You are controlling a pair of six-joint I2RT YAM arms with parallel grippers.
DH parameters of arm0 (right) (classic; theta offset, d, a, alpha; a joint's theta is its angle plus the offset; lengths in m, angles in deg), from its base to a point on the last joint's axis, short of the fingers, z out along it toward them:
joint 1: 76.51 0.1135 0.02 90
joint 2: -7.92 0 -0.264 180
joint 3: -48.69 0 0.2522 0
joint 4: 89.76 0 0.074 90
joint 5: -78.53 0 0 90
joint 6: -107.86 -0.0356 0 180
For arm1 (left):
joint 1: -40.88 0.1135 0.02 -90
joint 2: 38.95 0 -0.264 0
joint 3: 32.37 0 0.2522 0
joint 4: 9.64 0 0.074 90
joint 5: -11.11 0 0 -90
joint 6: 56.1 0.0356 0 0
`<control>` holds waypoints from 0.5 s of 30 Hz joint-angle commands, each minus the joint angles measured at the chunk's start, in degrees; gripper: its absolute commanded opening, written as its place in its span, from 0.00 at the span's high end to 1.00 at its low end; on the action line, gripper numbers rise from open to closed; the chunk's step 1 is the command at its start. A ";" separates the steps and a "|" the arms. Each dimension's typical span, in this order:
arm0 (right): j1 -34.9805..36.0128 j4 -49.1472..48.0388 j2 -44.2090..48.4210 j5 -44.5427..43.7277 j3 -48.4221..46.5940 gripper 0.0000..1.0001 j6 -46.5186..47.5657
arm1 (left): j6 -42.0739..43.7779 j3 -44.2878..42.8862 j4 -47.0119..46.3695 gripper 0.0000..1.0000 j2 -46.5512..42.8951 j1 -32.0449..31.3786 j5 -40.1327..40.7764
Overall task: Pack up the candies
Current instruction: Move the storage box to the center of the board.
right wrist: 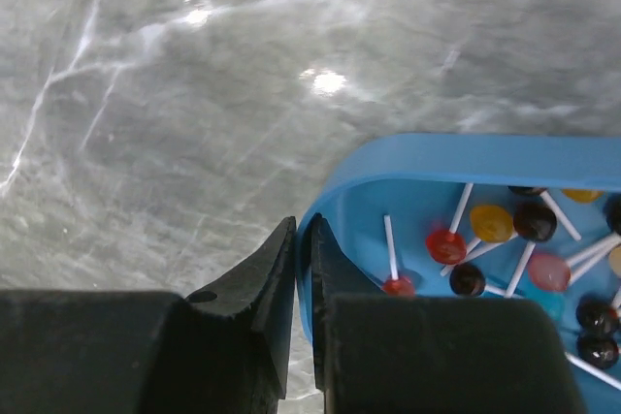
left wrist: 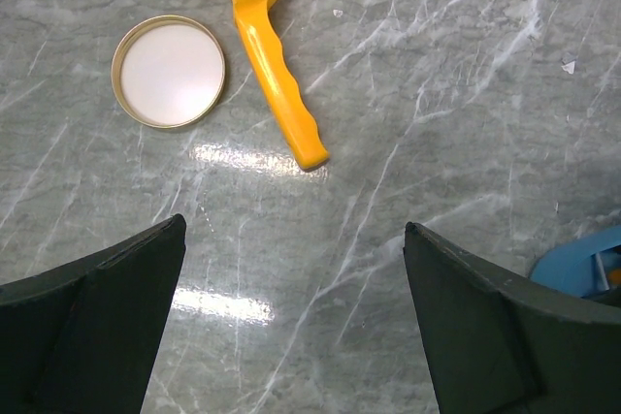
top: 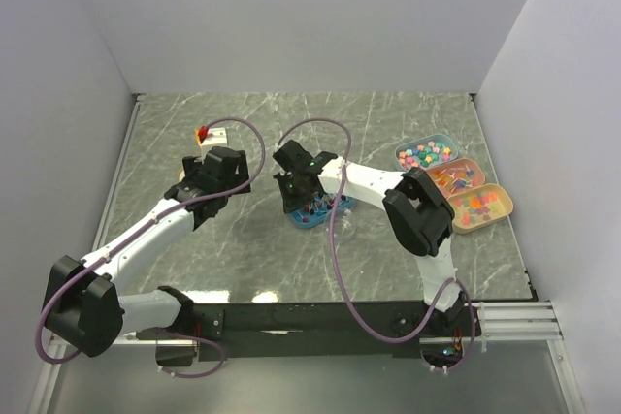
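**Marble table; right gripper on tray rim, left gripper idle**

Grey-green marble table (top: 388,113), plain white walls (top: 291,16) on three sides.

Task item: the candies (right wrist: 535,221) are small lollipops on white sticks, dark, red, yellow and pink. All those I can see lie loose in a blue tray (top: 333,207). The tray sits about mid-table, slightly toward the near edge.

Right gripper (right wrist: 303,230): down at the tray's corner, fingers pinched nearly together with the tray's blue wall caught between them. It grips the rim, not a candy. The nearest red lollipop lies just inside the wall, beside the inner finger.

Left gripper (left wrist: 294,230): fingers spread wide, nothing between them, over bare marble left of the blue tray. An edge of that tray shows at the right of its wrist view.

Other items:
- A yellow scoop (left wrist: 277,75) lies flat ahead of the left gripper, handle toward it.
- A round lid (left wrist: 168,71), gold rim and white inside, lies just beside the scoop handle, not touching it.
- Along the right edge: a teal tray (top: 450,143) of pastel sweets (top: 425,154), then two tan trays (top: 506,203) of orange-red sweets (top: 454,178).
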 commanded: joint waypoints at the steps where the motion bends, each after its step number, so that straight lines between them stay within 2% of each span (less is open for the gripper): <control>1: 0.63 -2.50 2.08 2.22 -0.40 0.98 2.50 | -1.09 -2.53 -0.24 0.01 -0.90 0.19 -0.22; 8: 0.63 -2.86 -1.97 1.86 -7.69 0.97 8.92 | -1.97 -2.27 0.12 0.01 -0.90 0.45 0.57; 13: 0.81 -4.35 -2.58 3.36 -7.00 0.95 10.16 | -2.67 -2.09 -0.15 0.01 -1.16 1.42 -0.04; 14: 0.98 -4.79 -2.50 3.27 -6.47 0.94 10.16 | -2.76 -2.18 -0.23 0.01 -1.25 1.94 -0.31; 15: 0.90 -4.79 -2.32 3.19 -6.38 0.86 10.07 | -3.11 -2.09 -0.23 0.01 -1.16 2.30 -0.74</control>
